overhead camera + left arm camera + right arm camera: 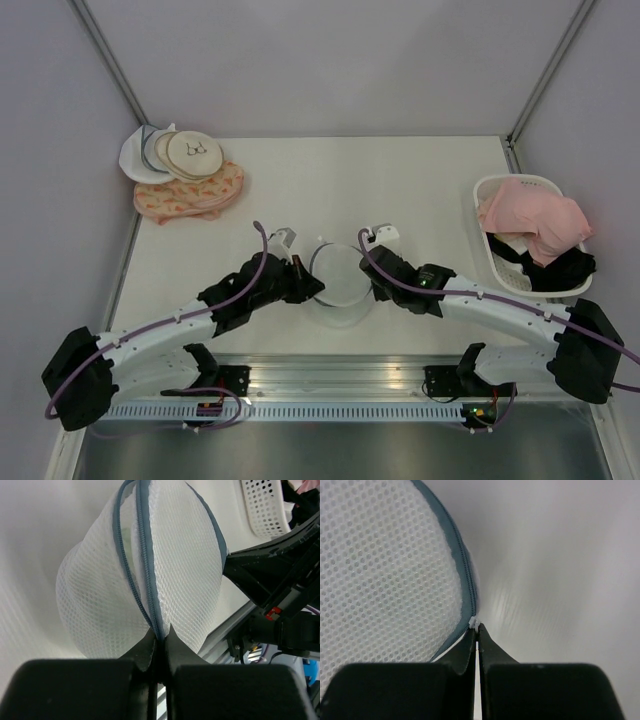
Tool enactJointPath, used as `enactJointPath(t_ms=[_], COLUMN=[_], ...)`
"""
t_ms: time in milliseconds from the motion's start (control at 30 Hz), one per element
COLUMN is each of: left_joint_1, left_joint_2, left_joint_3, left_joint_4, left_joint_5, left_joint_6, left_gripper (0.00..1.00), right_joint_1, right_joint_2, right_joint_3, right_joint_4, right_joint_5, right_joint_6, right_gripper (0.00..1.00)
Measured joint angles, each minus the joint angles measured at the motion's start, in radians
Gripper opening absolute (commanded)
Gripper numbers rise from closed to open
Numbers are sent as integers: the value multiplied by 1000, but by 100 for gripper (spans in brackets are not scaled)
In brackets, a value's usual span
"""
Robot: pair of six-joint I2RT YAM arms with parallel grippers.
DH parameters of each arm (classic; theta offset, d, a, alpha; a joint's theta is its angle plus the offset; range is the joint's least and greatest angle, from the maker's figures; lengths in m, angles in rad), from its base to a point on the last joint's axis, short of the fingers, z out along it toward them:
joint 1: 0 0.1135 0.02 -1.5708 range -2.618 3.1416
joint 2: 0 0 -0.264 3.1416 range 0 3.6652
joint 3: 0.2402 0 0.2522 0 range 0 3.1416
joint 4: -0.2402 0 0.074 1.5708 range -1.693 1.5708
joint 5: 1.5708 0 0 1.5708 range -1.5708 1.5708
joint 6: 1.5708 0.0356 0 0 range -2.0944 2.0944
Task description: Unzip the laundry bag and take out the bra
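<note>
There are two robot arms, the left arm [165, 328] and the right arm [505, 305], and one white mesh laundry bag [338, 275] at near centre. At right, one white perforated basket [490, 186] holds one pink garment [535, 220] and one black garment [565, 272]. At far left lie one pink patterned round bag [185, 198] and one stack of cream and white discs [190, 153], their number unclear.

A white table [400, 180] stands between pale grey walls. At its far left corner, a stack of cream and white flat discs [182, 152] rests partly on a pink patterned round bag [190, 197]. At the right edge, a white perforated basket [503, 262] holds a pink garment [535, 222] lying over a black garment [562, 272].
</note>
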Motion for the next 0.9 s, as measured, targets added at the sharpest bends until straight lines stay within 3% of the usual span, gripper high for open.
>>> enactJointPath(t_ms=[133, 233, 267, 300, 333, 367, 400, 600, 767, 900], left_joint_1=[64, 137, 161, 185, 203, 223, 238, 258, 233, 187], left_joint_2=[155, 306, 354, 393, 417, 436, 442, 298, 61, -35], left_joint_3=[101, 201, 233, 259, 274, 287, 293, 233, 47, -80], left_joint_4=[34, 63, 66, 73, 78, 79, 76, 43, 60, 76], left_joint_5=[47, 75, 84, 87, 87, 83, 71, 3, 55, 123], left_joint_6=[94, 156, 169, 180, 193, 197, 198, 141, 5, -110], left_gripper=[2, 22, 30, 63, 80, 93, 99, 100, 100, 100], right_joint_1=[-14, -17, -18, -19, -20, -20, -19, -19, -20, -20], right_joint_2=[16, 15, 13, 8, 2, -6, -15, -48, -60, -54], right_joint_3=[0, -8, -16, -27, -36, -45, -52, -64, -86, -87], right_joint_4=[1, 19, 32, 43, 51, 58, 64, 126, 248, 340], right_joint_5=[-9, -39, -56, -75, -97, -120, -139, -270, -451, -565], right_joint_6=[-24, -31, -31, -31, -31, -31, -31, -35, -48, -52], right_gripper=[1, 0, 0, 0, 0, 0, 0, 0, 0, 0])
